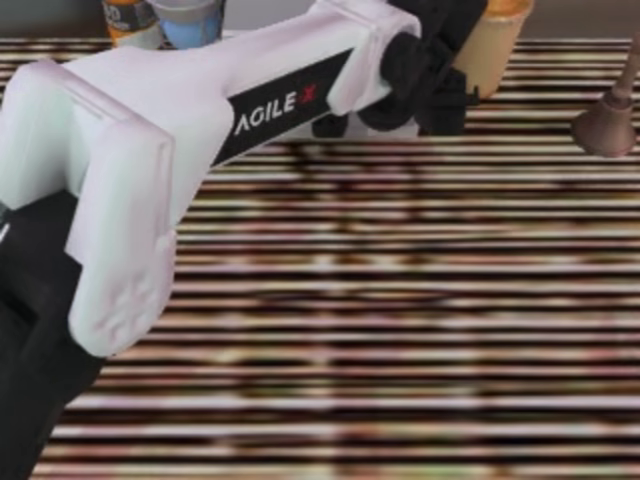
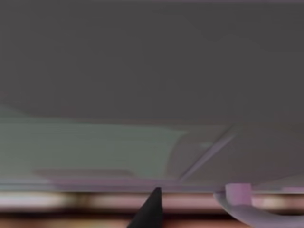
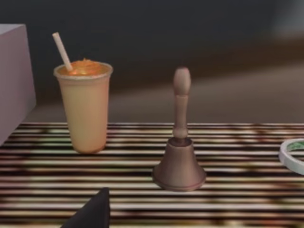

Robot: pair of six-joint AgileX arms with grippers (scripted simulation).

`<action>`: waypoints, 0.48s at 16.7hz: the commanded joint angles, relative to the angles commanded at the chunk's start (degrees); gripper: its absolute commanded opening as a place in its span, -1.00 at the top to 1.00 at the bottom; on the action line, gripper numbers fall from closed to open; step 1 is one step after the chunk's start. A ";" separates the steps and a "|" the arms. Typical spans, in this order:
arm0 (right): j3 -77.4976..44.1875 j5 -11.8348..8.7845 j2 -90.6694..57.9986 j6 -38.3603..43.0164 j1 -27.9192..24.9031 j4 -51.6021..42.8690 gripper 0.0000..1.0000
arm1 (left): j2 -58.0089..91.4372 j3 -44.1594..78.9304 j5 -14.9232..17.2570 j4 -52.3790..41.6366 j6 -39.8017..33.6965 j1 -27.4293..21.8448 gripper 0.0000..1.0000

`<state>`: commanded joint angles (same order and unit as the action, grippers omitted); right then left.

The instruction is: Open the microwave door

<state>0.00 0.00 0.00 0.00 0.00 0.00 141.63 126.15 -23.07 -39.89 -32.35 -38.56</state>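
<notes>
Top view, read from nine o'clock across: my left arm (image 1: pixel 130 170) stretches toward twelve o'clock, its left tool (image 1: pixel 425 75) dark against the far edge of the striped worktop (image 1: pixel 400 300), with the tan cup (image 1: pixel 495 40) just past it and a bell (image 1: pixel 605 120) at two o'clock. Whether that tool is clenched I cannot tell. Left wrist view is filled by the microwave (image 2: pixel 95 147), its pale bar handle (image 2: pixel 247 209) close. I judge a steady arc about the hinge serves best. Right tool: just its dark tip seen, in the right wrist view.
</notes>
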 joint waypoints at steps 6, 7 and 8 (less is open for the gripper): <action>0.00 0.00 0.00 0.00 0.00 0.00 -1.00 | 0.00 0.00 0.00 0.00 0.00 0.00 0.96; 0.00 0.00 0.00 0.00 0.00 0.00 -1.00 | 0.00 0.00 0.00 0.00 0.00 0.00 1.00; 0.00 0.00 0.00 0.00 0.00 0.00 -1.00 | 0.00 0.00 0.00 0.00 0.00 0.00 1.00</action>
<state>0.00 0.00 0.00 0.00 0.00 0.00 141.63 126.15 -23.07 -39.89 -32.35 -38.56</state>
